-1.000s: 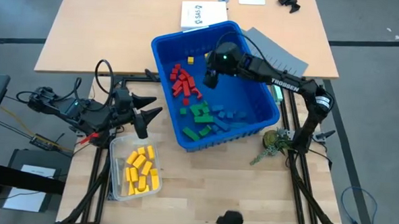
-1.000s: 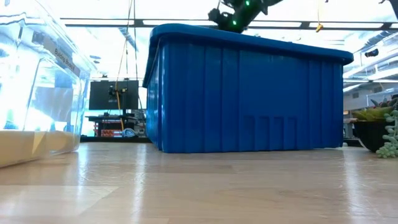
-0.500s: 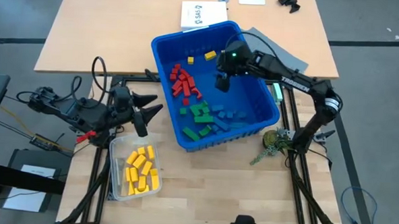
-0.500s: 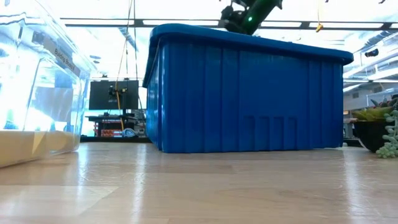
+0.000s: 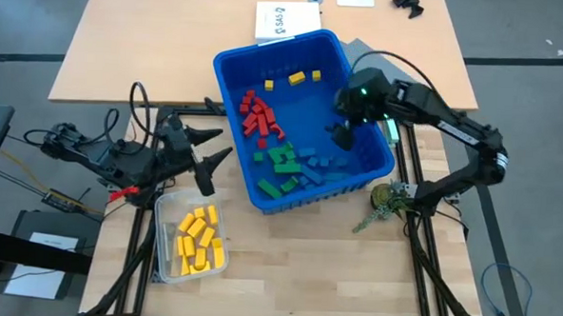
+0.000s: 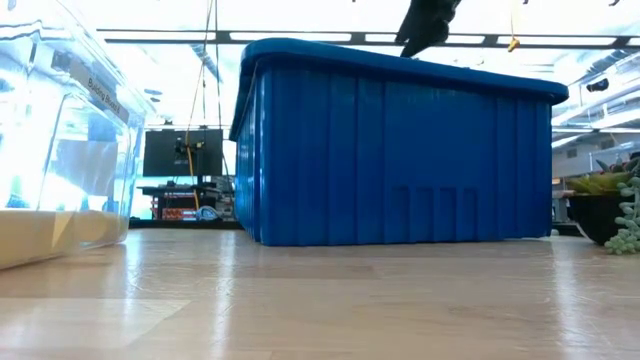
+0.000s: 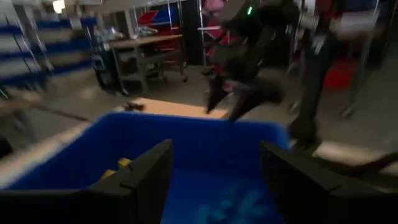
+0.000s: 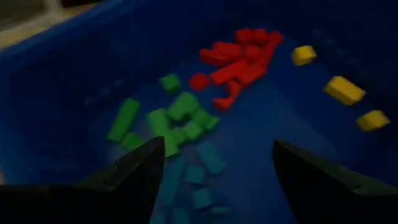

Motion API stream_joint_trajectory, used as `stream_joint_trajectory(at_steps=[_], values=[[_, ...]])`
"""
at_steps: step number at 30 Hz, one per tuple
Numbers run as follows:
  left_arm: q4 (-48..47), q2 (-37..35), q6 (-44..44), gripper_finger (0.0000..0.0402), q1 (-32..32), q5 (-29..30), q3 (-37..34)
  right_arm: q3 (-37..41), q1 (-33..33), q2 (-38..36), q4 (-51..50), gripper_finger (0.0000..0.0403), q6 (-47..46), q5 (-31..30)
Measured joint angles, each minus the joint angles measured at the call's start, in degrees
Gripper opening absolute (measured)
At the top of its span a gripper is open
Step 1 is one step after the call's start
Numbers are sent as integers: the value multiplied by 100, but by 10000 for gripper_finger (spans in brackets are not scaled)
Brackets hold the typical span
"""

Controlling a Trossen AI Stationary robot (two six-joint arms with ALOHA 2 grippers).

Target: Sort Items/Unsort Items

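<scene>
The items are small blocks in the blue bin (image 5: 302, 121): a red heap (image 5: 257, 117), green ones (image 5: 281, 163), blue ones (image 5: 321, 164) and three yellow ones (image 5: 294, 79) on its floor. More yellow blocks (image 5: 200, 240) lie in a clear tub (image 5: 170, 210) at the near left. My right gripper (image 5: 342, 134) hangs open over the bin's right part, slanting down at the blocks (image 8: 239, 59), with nothing between its fingers. My left gripper (image 5: 223, 144) waits open and level, left of the bin, pointing at it (image 7: 186, 137).
Grey slotted sheets (image 5: 394, 77) lie behind the bin's far right corner. A white booklet (image 5: 287, 20) lies on the far table. A small plant (image 5: 386, 201) stands near the right arm's base. Cables trail at the left. Bare wood lies in front of the bin.
My right gripper has swung from over the bin's far middle toward the table's right and near edges, rising a little and staying open. It now hangs by the bin's right wall. No block has moved.
</scene>
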State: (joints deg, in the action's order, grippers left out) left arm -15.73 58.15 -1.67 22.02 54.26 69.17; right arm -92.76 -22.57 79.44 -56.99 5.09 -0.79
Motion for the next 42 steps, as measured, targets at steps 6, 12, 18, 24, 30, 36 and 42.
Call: stream_joint_trajectory(at_steps=[6,12,18,24,30,36,42], values=[[-10,485,729,248,-290,-46,-9,881,667,-546,338,293,-269,8],[-108,840,271,248,-965,-444,-7,1760,793,-919,911,293,-303,-4],[-266,970,-657,248,-1923,-1316,-6,2138,627,-1059,1514,293,-363,-40],[-456,1041,-895,248,-2619,-1509,-4,2176,585,-822,2181,293,-352,-255],[-208,1352,-500,248,-3086,-1434,-7,2177,392,-215,3412,293,-289,-311],[-367,1886,-460,248,-3257,-1549,-4,2178,141,401,4418,293,132,-586],[-647,2280,-922,248,-3200,-1581,-7,2145,-317,1009,5446,293,-61,-1133]])
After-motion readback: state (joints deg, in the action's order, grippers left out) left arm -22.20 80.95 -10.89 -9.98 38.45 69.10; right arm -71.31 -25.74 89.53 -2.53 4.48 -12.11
